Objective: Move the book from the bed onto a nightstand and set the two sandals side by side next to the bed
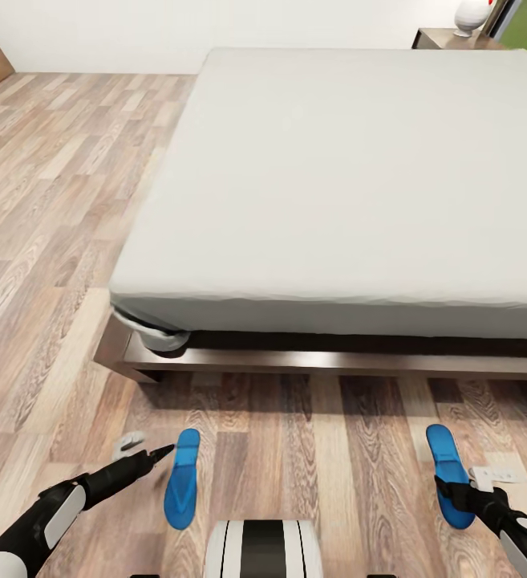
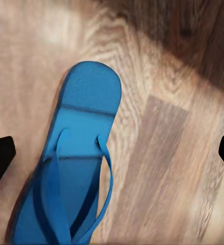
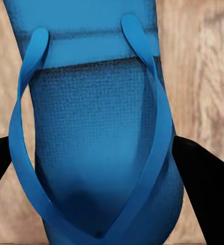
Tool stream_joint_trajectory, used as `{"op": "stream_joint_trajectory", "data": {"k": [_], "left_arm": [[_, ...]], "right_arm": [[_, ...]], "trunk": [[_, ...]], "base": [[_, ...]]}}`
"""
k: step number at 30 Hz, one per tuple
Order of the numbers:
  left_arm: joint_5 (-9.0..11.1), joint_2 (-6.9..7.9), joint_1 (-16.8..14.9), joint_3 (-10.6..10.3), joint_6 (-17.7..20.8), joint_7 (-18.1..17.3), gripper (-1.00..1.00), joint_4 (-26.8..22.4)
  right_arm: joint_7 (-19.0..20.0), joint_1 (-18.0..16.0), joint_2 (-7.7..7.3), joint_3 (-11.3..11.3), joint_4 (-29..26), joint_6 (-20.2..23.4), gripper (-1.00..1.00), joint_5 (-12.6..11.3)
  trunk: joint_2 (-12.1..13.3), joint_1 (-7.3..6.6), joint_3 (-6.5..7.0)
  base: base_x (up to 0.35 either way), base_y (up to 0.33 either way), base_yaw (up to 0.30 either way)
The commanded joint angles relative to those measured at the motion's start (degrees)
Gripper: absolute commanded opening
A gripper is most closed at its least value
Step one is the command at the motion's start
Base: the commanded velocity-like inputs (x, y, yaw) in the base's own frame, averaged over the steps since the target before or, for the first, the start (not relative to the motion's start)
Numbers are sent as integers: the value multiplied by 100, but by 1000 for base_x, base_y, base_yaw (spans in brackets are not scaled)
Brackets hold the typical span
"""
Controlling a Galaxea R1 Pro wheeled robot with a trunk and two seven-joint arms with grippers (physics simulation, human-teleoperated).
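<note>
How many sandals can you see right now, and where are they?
2. One sandal lies on the floor in front of the bed, by the left gripper. The other sandal lies well apart, at the right gripper, whose fingers straddle it.

Head camera looks down; wrist cameras hover close over floor (image 1: 311, 449).
</note>
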Motion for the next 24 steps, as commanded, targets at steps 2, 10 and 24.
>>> {"op": "stream_joint_trajectory", "data": {"k": [2,10,24], "left_arm": [[59,9,-1,-24,39,1,100,-1],[59,10,-1,-24,47,9,100,-1],[59,5,-1,-24,48,8,100,-1]], "right_arm": [[0,-2,-6,29,-4,2,-100,-58],[-1,-2,0,37,3,2,-100,-58],[-1,-2,0,38,4,2,-100,-58]], "trunk": [[-1,-1,-3],[-1,-1,-3],[-1,-1,-3]], "base": [[0,287,0],[0,289,0],[0,290,0]]}}
